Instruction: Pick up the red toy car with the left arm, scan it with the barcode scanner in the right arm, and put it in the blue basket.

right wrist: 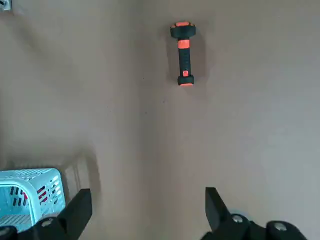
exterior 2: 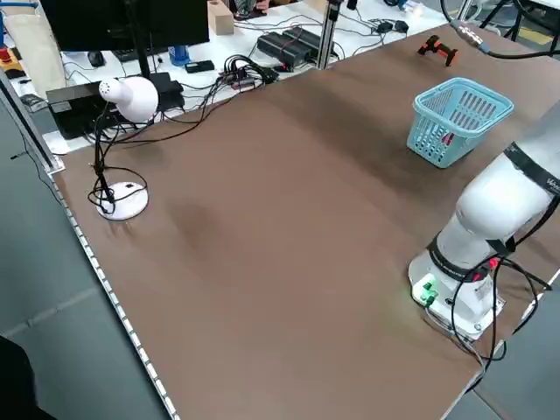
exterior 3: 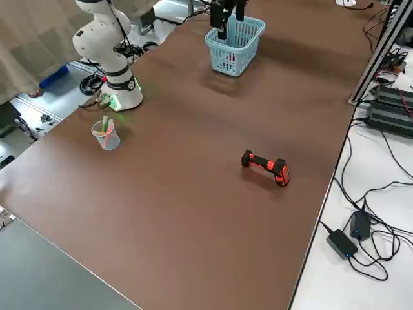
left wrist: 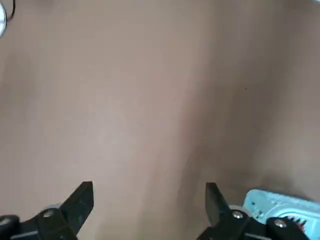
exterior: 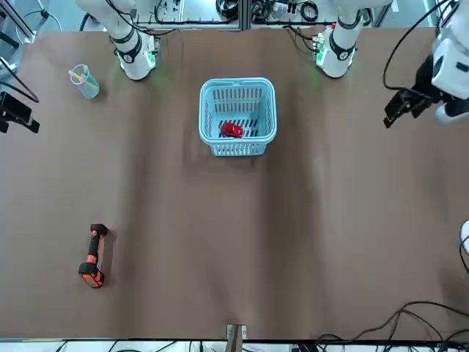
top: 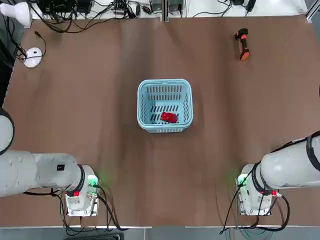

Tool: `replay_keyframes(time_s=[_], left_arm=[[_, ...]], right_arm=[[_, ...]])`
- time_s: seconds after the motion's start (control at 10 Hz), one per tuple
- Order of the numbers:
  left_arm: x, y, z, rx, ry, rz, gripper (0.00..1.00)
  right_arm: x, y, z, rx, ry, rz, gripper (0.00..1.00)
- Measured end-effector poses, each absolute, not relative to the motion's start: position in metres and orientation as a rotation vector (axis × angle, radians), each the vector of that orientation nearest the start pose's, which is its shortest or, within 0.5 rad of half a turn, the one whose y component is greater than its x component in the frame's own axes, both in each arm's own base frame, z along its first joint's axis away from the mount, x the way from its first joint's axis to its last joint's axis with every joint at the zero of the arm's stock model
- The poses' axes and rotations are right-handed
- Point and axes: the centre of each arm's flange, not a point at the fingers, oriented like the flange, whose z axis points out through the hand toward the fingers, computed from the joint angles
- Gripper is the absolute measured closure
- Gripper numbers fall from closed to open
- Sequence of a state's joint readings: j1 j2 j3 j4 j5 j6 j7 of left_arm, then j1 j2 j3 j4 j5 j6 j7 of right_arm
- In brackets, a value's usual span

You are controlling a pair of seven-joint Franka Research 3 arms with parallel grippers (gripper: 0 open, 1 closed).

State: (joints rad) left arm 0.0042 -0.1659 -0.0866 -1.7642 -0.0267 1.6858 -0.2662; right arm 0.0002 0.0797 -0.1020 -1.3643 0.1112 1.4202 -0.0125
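Observation:
The red toy car (top: 169, 117) lies on the floor of the blue basket (top: 165, 82) at the table's middle; it also shows through the open top in the front view (exterior: 231, 130). The orange-black barcode scanner (top: 243, 44) lies flat on the table at the far right, held by nothing. My left gripper (left wrist: 149, 197) hangs open and empty above bare table at the left, with the basket's corner (left wrist: 270, 202) beside one finger. High over the right side, my right gripper (right wrist: 147, 200) is open and empty too, with the scanner (right wrist: 183, 52) far off below it.
A clear plastic cup (exterior: 84, 81) with sticks in it stands near the right arm's base. A white desk lamp (exterior 2: 122, 96) sits at the far left corner. Cables and electronics (top: 100, 10) line the far edge.

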Motion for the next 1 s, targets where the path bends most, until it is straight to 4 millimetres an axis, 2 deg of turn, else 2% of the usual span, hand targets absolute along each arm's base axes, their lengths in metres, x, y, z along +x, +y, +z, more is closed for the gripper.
replay_keyframes(time_s=[0.2,0.4,0.6,1.0], left_arm=[[0.518,-0.035,0.642,-3.162,-0.119,-0.163,0.00],[0.537,-0.035,0.649,-3.166,-0.042,-0.137,0.00],[0.556,-0.034,0.652,-3.168,0.023,-0.118,0.00],[0.558,-0.026,0.648,-3.168,0.039,-0.075,0.00]], right_arm=[[0.565,-0.043,0.654,-3.036,0.119,0.027,0.00],[0.567,-0.047,0.642,-3.037,0.132,0.001,0.00],[0.559,-0.053,0.637,-3.036,0.128,-0.004,0.00],[0.552,-0.053,0.640,-3.043,0.117,-0.005,0.00]])
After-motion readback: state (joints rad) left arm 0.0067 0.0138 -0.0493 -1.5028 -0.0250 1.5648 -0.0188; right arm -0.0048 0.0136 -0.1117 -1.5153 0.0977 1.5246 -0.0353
